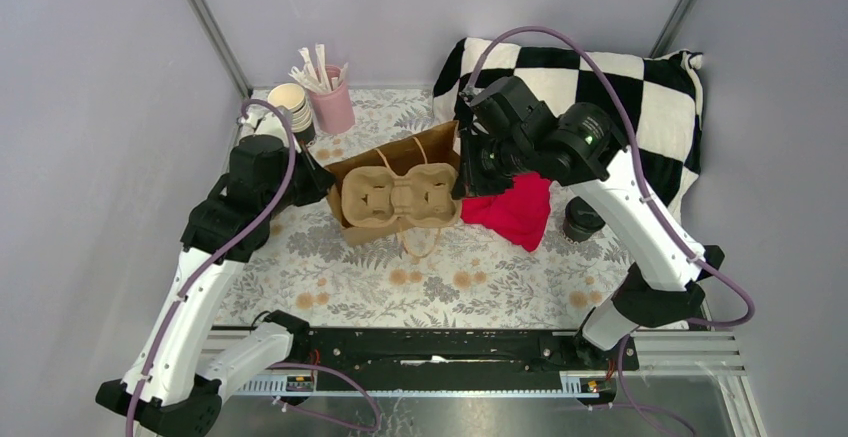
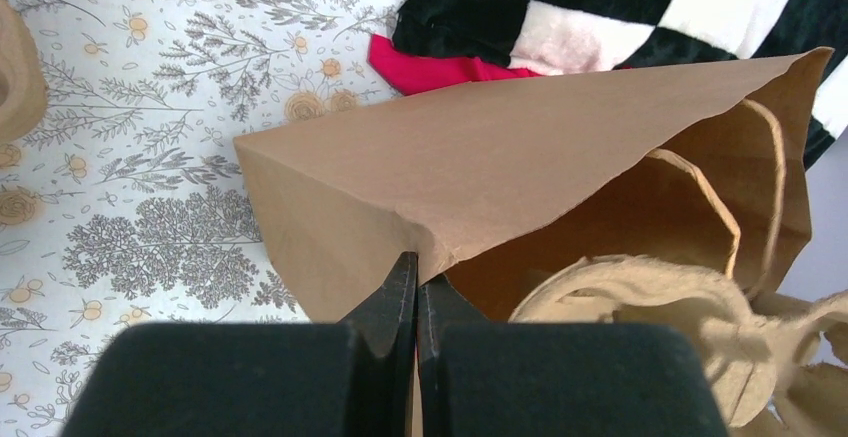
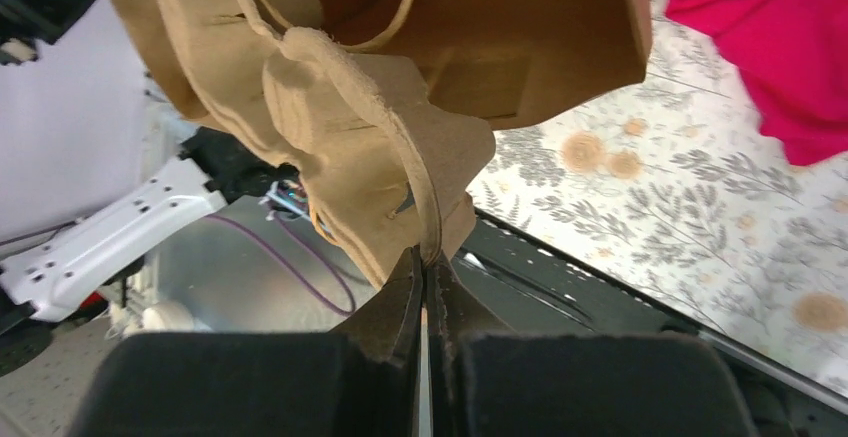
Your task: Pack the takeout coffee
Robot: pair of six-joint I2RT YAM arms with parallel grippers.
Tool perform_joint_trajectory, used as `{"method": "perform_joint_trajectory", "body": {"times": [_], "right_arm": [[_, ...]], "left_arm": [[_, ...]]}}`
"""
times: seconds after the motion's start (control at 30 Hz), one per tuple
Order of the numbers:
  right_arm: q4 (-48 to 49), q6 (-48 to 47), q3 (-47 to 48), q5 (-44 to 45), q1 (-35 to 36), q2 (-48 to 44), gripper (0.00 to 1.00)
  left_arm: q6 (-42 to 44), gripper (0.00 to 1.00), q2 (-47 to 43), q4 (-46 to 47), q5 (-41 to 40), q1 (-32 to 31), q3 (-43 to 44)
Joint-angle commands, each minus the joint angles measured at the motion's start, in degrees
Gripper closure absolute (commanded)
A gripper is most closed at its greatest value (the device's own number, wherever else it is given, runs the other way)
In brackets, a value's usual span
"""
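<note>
The takeout coffee, a small dark cup with a black lid, stands at the right, between a red cloth and the pillow. The brown paper bag is upright mid-table with a pulp cup carrier partly in its mouth. My left gripper is shut on the bag's left edge, as the left wrist view shows with the bag and carrier. My right gripper is shut on the carrier's right end; the right wrist view shows the carrier and bag.
A black-and-white checked pillow fills the back right. A pink cup of straws and a stack of lidless cups stand at the back left. The red cloth also shows in both wrist views.
</note>
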Motion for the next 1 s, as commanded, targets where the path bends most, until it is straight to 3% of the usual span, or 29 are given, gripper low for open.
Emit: {"method": "perform_joint_trajectory", "body": {"times": [0.0,0.37,0.57,0.7,0.97], "right_arm": [[-8.0,-4.1,3.6,5.8,-0.2,-1.5,1.00],[-5.5,-6.1,10.8,12.3,-0.4,-0.6,1.00],[6.3,-19.9,6.5,6.9,-0.4,-1.6,1.00],[6.0,-30.0,7.4,4.8,-0.3,0.2,1.00],[8.2,-38.5,0.7,-0.2,1.0,-3.4,1.00]], "left_arm": [[0.4,1.00,-1.1,5.0,2.0,-0.3,-0.7],[-0.5,1.00,-2.9,6.3,2.0,-0.6,-4.5],[-1.0,1.00,-3.4,7.0,3.7,-0.8,-4.9],[-0.9,1.00,-3.2,6.9,3.5,-0.9,-3.4],[-1.9,1.00,-0.4,7.0,4.2,-1.0,0.8]]}}
